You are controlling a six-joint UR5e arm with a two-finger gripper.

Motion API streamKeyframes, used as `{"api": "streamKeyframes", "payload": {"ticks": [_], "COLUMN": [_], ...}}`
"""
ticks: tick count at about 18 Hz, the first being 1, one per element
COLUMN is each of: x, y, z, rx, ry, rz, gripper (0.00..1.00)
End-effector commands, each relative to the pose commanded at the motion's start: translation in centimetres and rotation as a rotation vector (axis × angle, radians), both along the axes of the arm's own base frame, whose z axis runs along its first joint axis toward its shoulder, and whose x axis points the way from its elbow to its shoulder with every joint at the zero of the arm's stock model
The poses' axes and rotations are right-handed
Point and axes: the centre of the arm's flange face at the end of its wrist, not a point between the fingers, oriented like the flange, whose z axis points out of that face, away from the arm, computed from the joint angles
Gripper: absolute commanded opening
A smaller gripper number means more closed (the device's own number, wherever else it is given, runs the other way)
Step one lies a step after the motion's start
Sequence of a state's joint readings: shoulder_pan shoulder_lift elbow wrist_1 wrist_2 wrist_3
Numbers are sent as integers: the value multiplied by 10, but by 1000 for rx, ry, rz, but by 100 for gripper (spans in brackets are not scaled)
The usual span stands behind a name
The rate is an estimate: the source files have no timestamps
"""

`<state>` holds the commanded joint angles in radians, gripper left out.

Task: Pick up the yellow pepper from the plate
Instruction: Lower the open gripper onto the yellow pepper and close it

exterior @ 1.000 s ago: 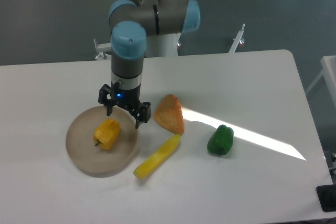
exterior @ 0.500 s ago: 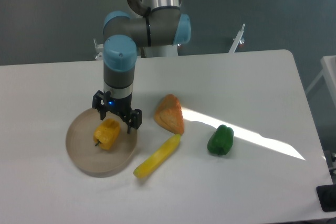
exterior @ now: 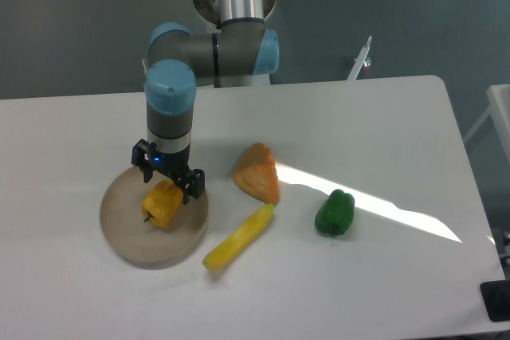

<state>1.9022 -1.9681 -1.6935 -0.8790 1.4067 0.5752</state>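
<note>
Your UR5e arm [exterior: 213, 45] reaches straight down over the tan plate [exterior: 127, 232], its gripper [exterior: 166, 181] spread wide and straddling the top of the yellow pepper [exterior: 162, 205], which lies on the plate just below the fingers.

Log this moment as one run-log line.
phase: approach | gripper: open, over yellow pepper | pepper: on plate, not lifted

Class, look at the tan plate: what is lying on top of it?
On the plate lies the yellow pepper, with the open gripper just above it. The gripper covers the pepper's upper edge.
</note>
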Motion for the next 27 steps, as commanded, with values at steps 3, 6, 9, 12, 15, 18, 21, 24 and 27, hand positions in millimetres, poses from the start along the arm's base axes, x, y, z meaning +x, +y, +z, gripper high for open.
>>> {"api": "streamKeyframes", "payload": {"ticks": [3, 6, 9, 12, 15, 18, 21, 24, 27], "x": [0, 4, 3, 2, 3, 2, 2, 2, 3], "y": [1, 1, 2, 3, 3, 4, 4, 5, 6], "z": [-8, -9, -11, -16, -22, -22, -22, -23, -22], "rx": [-13, -18, -18, -28, -38, -41, -40, -40, -39], "ry": [0, 12, 26, 36, 42, 47, 46, 46, 47], "rz": [-7, -19, -36, -47, -49, -46, -48, -48, -49], "gripper": [100, 100, 100, 100, 100, 83, 55, 47, 43]}}
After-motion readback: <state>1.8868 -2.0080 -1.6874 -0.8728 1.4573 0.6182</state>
